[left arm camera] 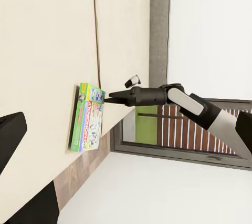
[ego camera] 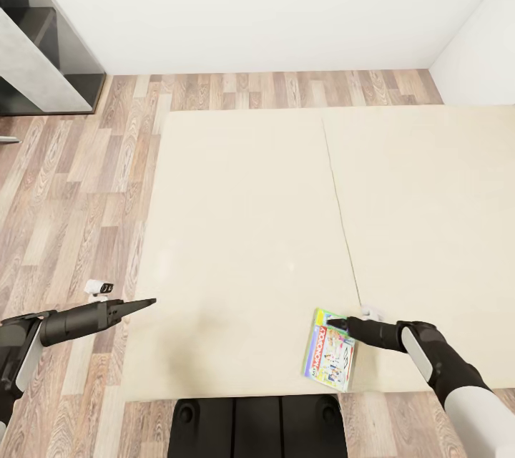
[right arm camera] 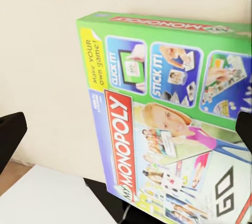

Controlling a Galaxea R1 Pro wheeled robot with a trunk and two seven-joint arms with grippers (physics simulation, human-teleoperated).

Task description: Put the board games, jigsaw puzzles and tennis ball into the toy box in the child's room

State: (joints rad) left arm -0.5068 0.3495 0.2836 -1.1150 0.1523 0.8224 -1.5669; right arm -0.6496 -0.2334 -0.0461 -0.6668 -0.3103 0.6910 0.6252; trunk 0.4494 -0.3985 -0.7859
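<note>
One board game (ego camera: 329,351), a green My Monopoly box, lies flat on the beige mattress of the bed (ego camera: 243,215) close to its near edge. My right gripper (ego camera: 348,324) is at the box's far right corner, low over the mattress. In the right wrist view the box (right arm camera: 168,124) spans the space between the open fingers (right arm camera: 10,137). The left wrist view shows the box (left arm camera: 88,116) and the right gripper (left arm camera: 108,98) from the side. My left gripper (ego camera: 150,302) hovers at the bed's left edge, open and holding nothing, with a finger (left arm camera: 10,132) at each side edge of the picture.
A grey and black shelf unit (ego camera: 43,50) stands on the wood floor (ego camera: 79,179) at the far left. White walls close the far side. A grey headboard (left arm camera: 159,24) and a window (left arm camera: 157,129) lie beyond the bed's right end. My base (ego camera: 257,426) is against the bed's near edge.
</note>
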